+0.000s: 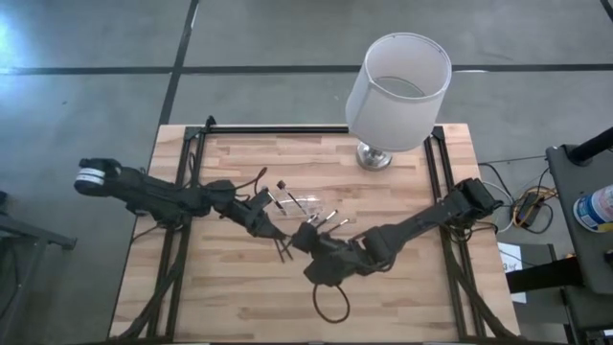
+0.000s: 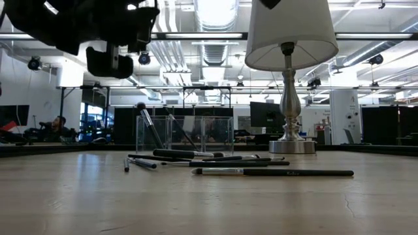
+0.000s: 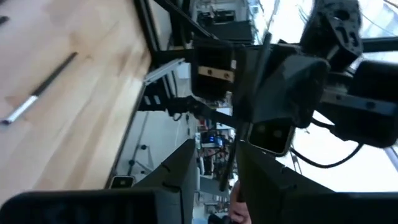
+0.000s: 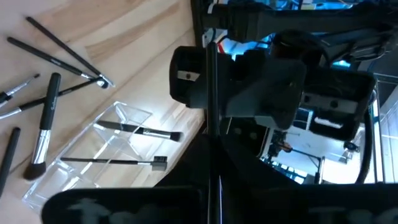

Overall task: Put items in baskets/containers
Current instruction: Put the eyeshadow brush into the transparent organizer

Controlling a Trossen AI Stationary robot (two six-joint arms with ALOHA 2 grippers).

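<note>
wood table (image 1: 239,287) | right claw (image 4: 211,146) shut on brush (image 4: 210,81) | tray (image 4: 93,155) beside

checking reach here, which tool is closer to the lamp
Right, though not by much. The right tool sits mid-table, on the near side of the lamp. The left tool is farther off, beyond the clear tray.
</note>
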